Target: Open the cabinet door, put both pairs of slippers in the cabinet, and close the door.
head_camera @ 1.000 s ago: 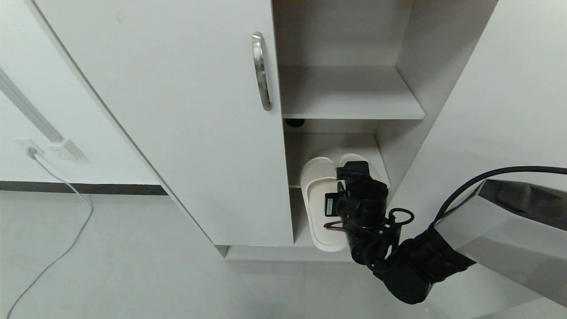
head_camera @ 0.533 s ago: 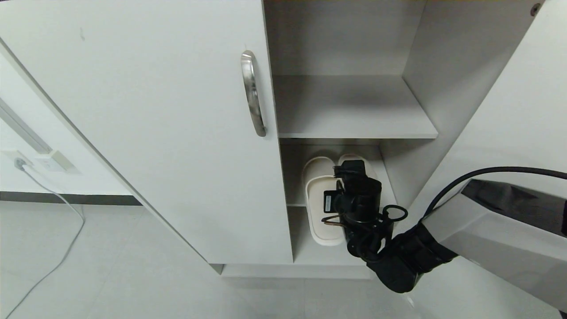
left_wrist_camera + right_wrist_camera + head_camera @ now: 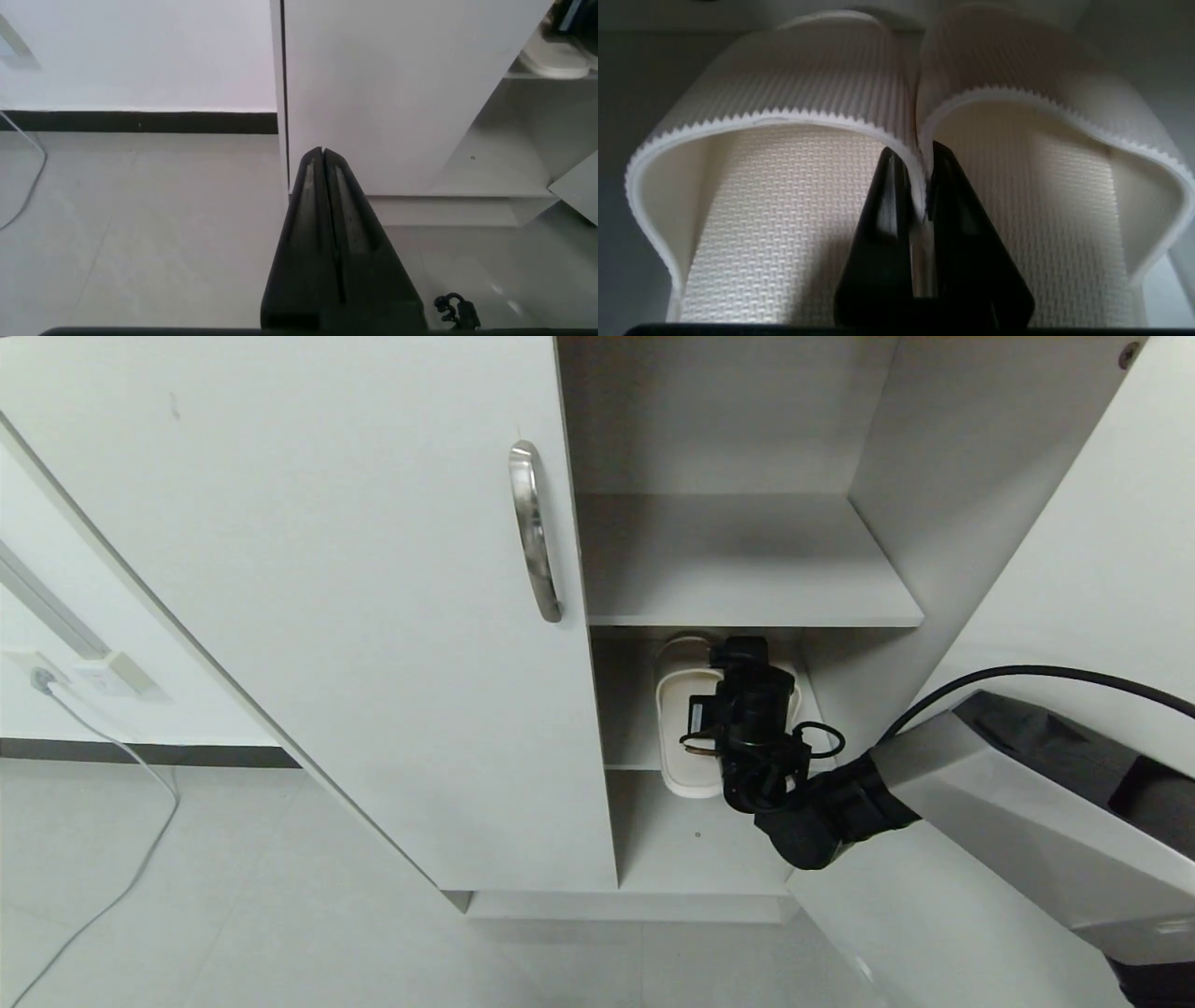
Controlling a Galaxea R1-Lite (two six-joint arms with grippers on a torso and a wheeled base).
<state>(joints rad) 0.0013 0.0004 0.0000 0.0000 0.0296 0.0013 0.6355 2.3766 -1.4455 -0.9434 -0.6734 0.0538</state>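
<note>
Right gripper (image 3: 915, 173) is clamped on both slippers (image 3: 680, 747) at their touching inner edges, on the middle shelf (image 3: 624, 709). They look like light, squishy foam, so that pinch seems plenty.

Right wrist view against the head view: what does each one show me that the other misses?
The right wrist view adds the ridged straps of the slippers, their inner edges pinched by the right gripper. The head view adds the cabinet door, its handle, the shelf above the slippers and the cable. Both share the slippers and the gripper.
</note>
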